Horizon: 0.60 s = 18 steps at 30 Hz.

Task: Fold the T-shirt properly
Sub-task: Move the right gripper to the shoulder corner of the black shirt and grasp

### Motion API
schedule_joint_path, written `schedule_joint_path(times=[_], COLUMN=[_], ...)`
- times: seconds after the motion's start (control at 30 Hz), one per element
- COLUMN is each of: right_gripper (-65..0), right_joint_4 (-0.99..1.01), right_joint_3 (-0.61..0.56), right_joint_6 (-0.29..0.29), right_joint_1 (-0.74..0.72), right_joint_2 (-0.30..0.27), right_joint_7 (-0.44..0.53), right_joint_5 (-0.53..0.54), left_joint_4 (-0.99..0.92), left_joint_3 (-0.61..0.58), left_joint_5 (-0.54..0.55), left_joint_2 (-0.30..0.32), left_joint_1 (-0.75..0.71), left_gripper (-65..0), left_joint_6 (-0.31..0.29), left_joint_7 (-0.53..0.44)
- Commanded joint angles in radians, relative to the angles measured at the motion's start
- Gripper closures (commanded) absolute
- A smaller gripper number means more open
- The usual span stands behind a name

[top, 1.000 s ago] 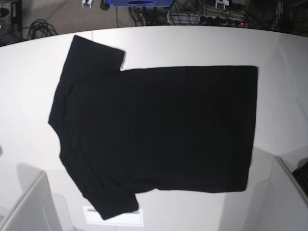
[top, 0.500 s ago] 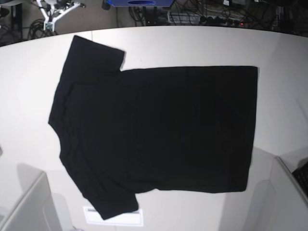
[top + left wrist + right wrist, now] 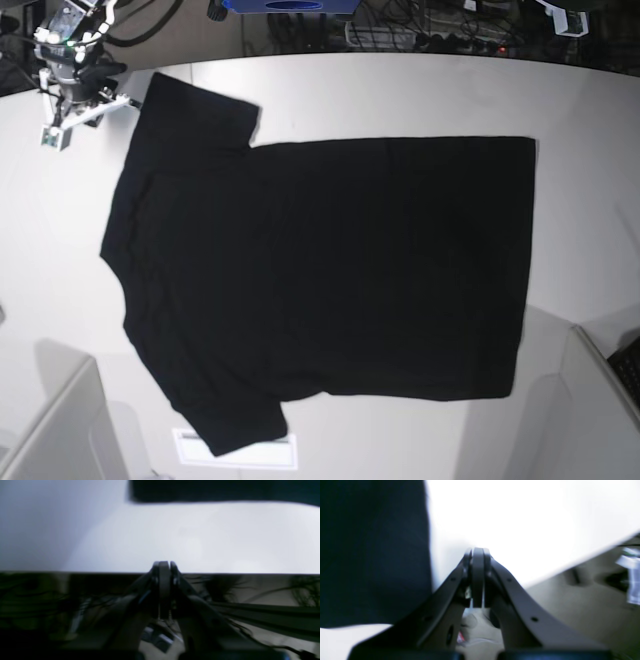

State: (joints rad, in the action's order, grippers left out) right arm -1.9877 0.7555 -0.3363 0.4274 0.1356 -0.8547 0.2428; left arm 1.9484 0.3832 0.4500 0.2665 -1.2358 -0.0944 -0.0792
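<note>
The T-shirt [image 3: 330, 270] lies spread flat, plain black side up, across the middle of the white worktop [image 3: 590, 110]. Its neck end points toward the worktop's left edge in the base view and its straight hem toward the right edge. One sleeve [image 3: 195, 105] reaches toward the far-left corner; the other [image 3: 230, 420] reaches the near edge, partly covering a white label [image 3: 290, 455] there. No fold is made yet; the task stands at its start.

The right gripper [image 3: 55, 135] hangs over the far-left corner, just beside the far sleeve and apart from it. In its wrist view the fingers [image 3: 478, 562] are pressed together on nothing, with black cloth [image 3: 372, 552] to one side. The left gripper [image 3: 163, 566] is likewise clenched and empty, fingers [image 3: 163, 580] meeting, pointed at bare worktop near its edge, with the dark hem [image 3: 225, 490] well beyond. In the base view only a small part of that arm [image 3: 565, 15] shows at the far-right corner.

Handling judgement: the garment is light, soft and limp. It will sag, drag and crease if lifted at one point, and layers may separate. Best holds appear to be pinches at seamed edges: the far sleeve or shoulder for the right, and the far hem corner [image 3: 525, 145] for the left. Both fingers must open first. A low, even carry should keep the fold straight.
</note>
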Motion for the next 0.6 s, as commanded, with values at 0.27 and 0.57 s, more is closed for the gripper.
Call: schedule_joint_path(times=[0.27, 0.57], right_gripper=[-31.1, -33.9], right_joint_4=[0.106, 0.313], right_joint_3=[0.256, 0.252], right_joint_6=[-0.271, -0.337], right_joint_1=[-0.154, -0.192], right_joint_2=[-0.037, -0.073], right_joint_7=[-0.357, -0.415], right_joint_5=[0.336, 0.396], left_joint_4=[0.015, -0.001], left_joint_3=[0.033, 0.035], left_joint_5=[0.005, 0.007], left_joint_2=[-0.025, -0.022], left_joint_1=[0.057, 0.078], left_gripper=[0.0, -34.4], left_joint_6=[0.000, 0.000], left_joint_7=[-0.023, -0.023])
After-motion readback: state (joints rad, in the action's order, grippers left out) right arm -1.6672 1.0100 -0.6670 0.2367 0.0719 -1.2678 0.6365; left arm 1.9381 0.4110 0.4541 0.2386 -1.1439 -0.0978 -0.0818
